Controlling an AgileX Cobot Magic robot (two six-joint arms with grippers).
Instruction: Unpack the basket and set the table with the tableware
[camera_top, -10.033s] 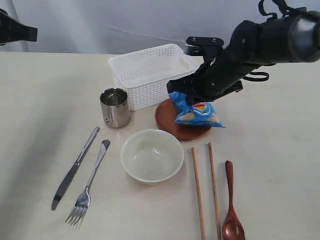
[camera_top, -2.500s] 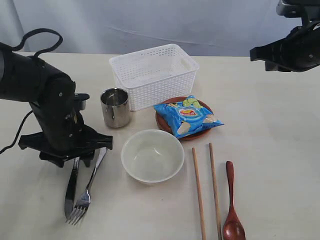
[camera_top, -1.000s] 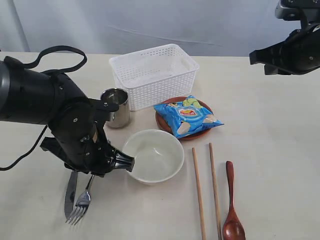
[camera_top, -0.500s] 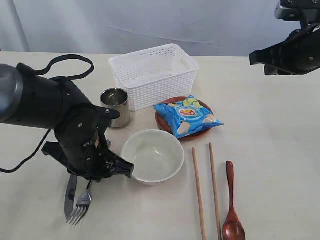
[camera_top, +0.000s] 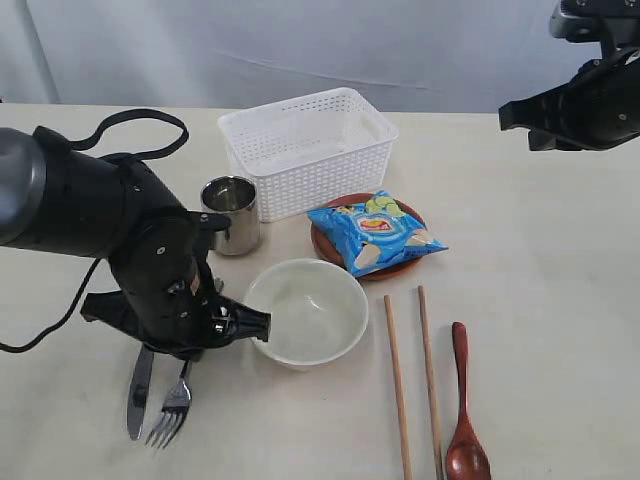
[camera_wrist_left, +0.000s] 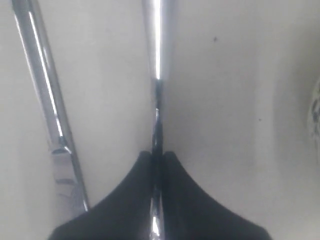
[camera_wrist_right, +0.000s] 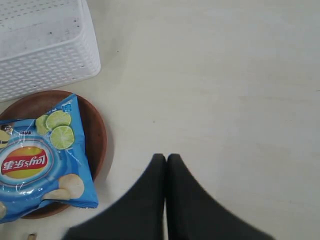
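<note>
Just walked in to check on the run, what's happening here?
The left gripper is shut on the handle of the fork, down at the table beside the knife, left of the bowl. The right gripper is shut, holding nothing, raised off to the side. The basket looks empty; a chips bag lies on the plate.

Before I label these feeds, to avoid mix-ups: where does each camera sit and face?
Exterior: off the arms, looking down across the table; left arm and right arm show.
Left wrist: close above the table; left gripper shut on fork, knife beside.
Right wrist: high, looking down at plate, chips bag, basket; right gripper shut.
Shared: exterior and right wrist both show the plate.
</note>
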